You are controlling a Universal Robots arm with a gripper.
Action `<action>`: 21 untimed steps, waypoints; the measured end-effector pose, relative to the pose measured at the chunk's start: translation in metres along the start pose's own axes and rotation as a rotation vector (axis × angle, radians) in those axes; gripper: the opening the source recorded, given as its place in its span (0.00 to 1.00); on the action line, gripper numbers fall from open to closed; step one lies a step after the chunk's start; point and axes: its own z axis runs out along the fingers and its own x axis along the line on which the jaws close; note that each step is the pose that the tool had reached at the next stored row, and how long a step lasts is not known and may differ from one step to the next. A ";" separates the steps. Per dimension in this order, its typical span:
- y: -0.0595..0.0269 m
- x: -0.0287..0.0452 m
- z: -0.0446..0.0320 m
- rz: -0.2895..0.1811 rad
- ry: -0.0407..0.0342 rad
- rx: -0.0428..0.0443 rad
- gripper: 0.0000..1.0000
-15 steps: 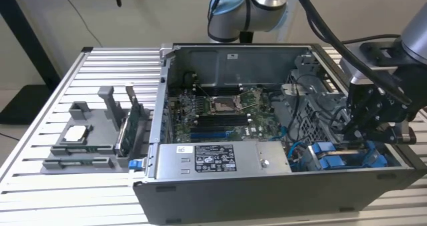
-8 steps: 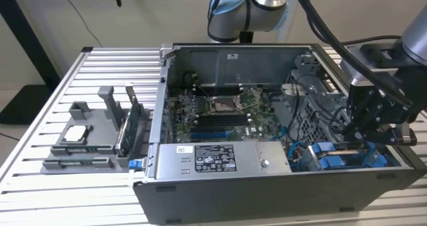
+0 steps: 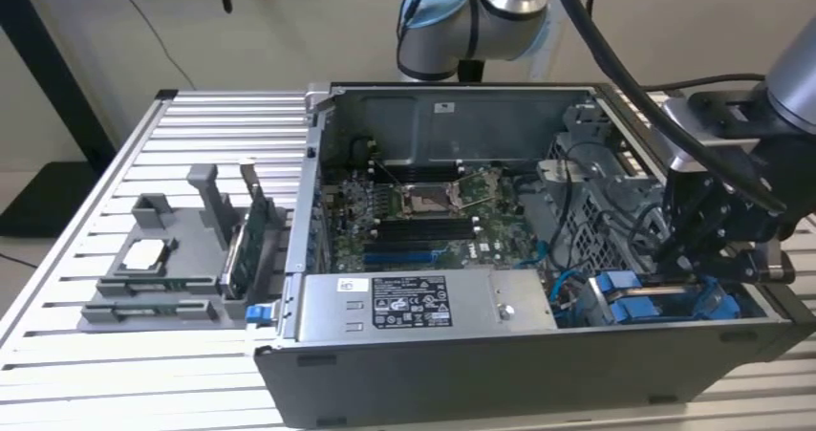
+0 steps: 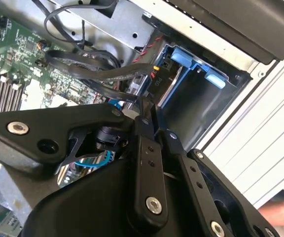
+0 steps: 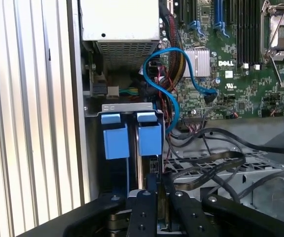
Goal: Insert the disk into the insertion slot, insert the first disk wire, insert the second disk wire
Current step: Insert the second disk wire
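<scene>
The disk (image 5: 141, 165) sits in the insertion slot (image 5: 127, 106) at the case's front corner, on the exterior view's right. It lies between two blue carrier tabs (image 5: 132, 140), which also show in the second wrist view (image 4: 194, 64). My gripper (image 3: 682, 273) hangs right over the slot. In both wrist views the gripper (image 4: 153, 114) (image 5: 160, 185) has its fingers pressed together on the end of a black disk wire (image 4: 107, 74) beside the disk. A plug with red, yellow and black leads (image 4: 154, 69) lies against the disk's end.
The open computer case holds a motherboard (image 3: 421, 211) and a boxed power supply (image 3: 408, 302). A blue data cable (image 5: 171, 74) and loose black cables (image 5: 216, 158) crowd the space by the slot. A grey parts fixture (image 3: 166, 269) stands on the slatted table (image 3: 76, 355).
</scene>
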 end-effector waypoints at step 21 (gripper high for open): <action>-0.0008 -0.0004 0.0082 0.020 0.0003 0.0026 0.16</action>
